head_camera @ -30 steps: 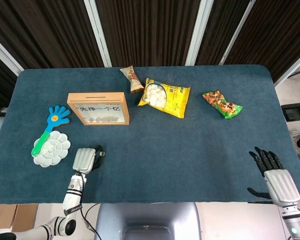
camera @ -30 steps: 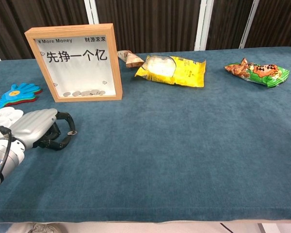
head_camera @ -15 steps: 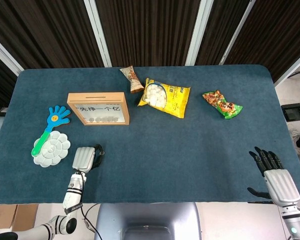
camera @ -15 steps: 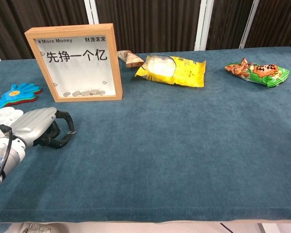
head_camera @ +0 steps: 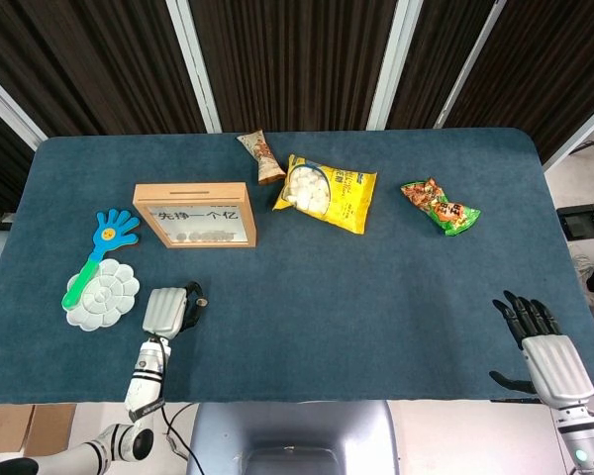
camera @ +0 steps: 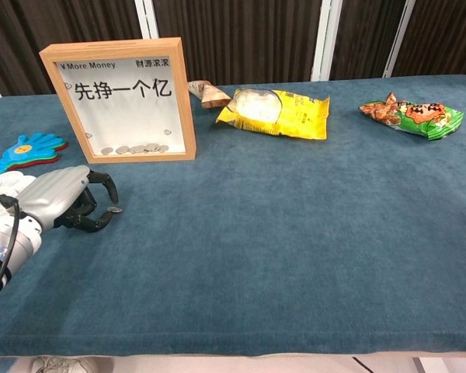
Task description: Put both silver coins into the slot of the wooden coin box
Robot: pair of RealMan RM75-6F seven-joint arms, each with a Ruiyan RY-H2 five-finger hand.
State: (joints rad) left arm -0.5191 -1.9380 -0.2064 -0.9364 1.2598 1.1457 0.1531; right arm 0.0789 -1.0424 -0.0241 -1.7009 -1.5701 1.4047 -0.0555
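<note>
The wooden coin box (head_camera: 195,214) (camera: 123,101) stands upright at the left of the blue table, its slot (head_camera: 193,188) in the top edge and several coins lying inside at the bottom. My left hand (head_camera: 168,309) (camera: 62,200) is down low in front of the box, near the table's front edge. It pinches a silver coin (head_camera: 200,301) (camera: 115,209) between thumb and a finger. No other loose coin shows on the cloth. My right hand (head_camera: 540,348) hovers at the front right corner with fingers spread and nothing in it; the chest view does not show it.
A blue hand clapper (head_camera: 104,242) (camera: 27,148) and a white flower-shaped palette (head_camera: 102,293) lie left of my left hand. To the right of the box are a brown snack packet (head_camera: 261,156), a yellow bag (head_camera: 327,193) (camera: 279,113) and a green-red packet (head_camera: 440,206) (camera: 412,115).
My left hand has risen slightly and edged toward the box, still pinching the coin. The right hand has stayed put.
</note>
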